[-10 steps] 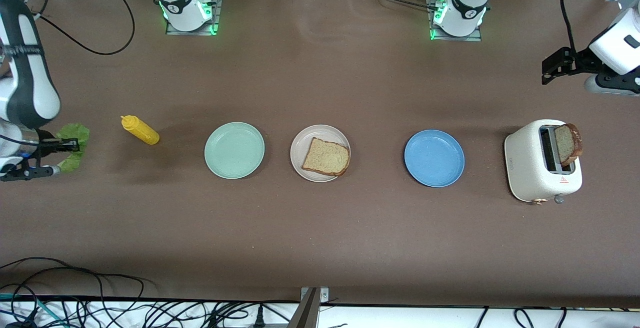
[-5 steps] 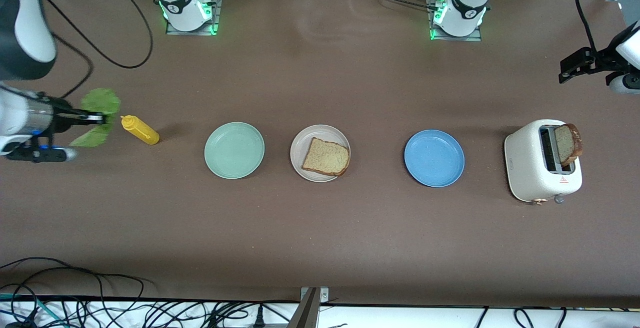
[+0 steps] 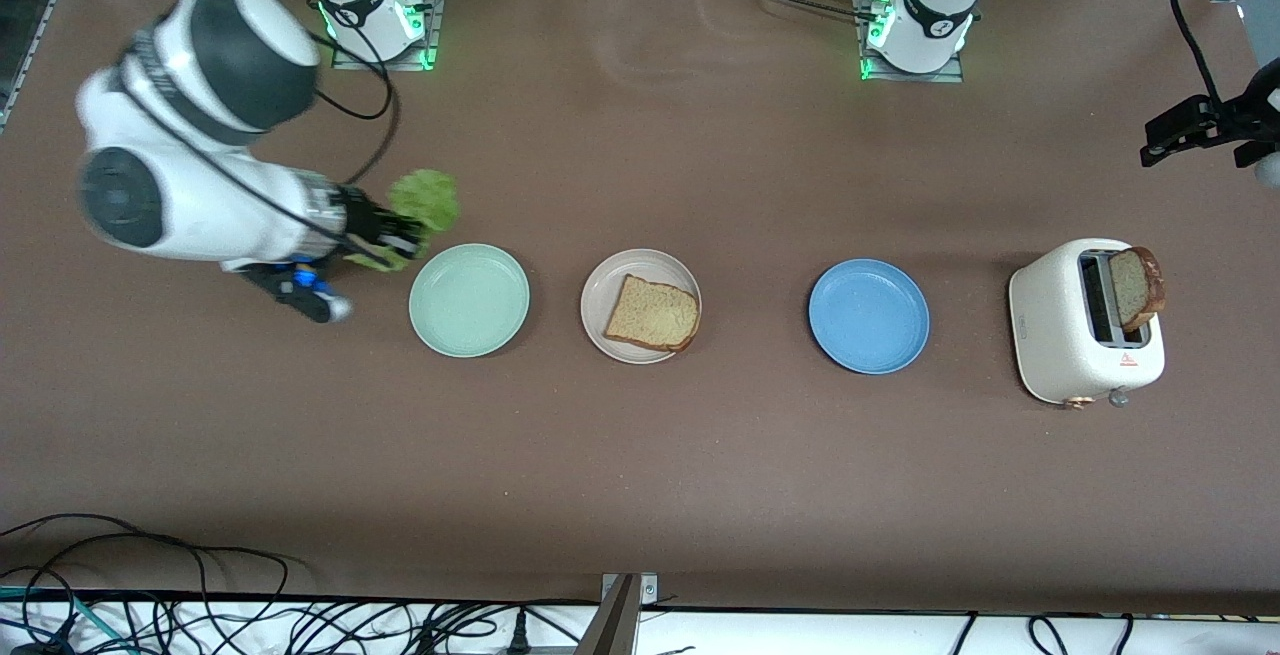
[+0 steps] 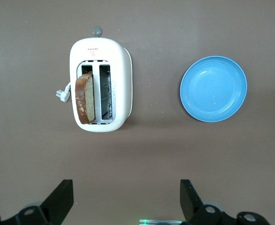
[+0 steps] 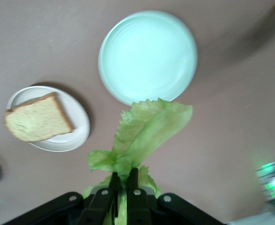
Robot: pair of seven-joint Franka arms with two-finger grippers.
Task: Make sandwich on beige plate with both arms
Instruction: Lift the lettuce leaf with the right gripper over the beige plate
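Pinching ruffled lettuce leaf: right end effector; left end effector spread wide.

I see the beige plate, round and shallow, between the green and blue plates, with one tan bread slice lying flat on it, skewed. The lettuce leaf, ruffled green, hangs pinched in the right gripper over the table beside the green plate. A second, browner slice stands upright in the toaster slot.
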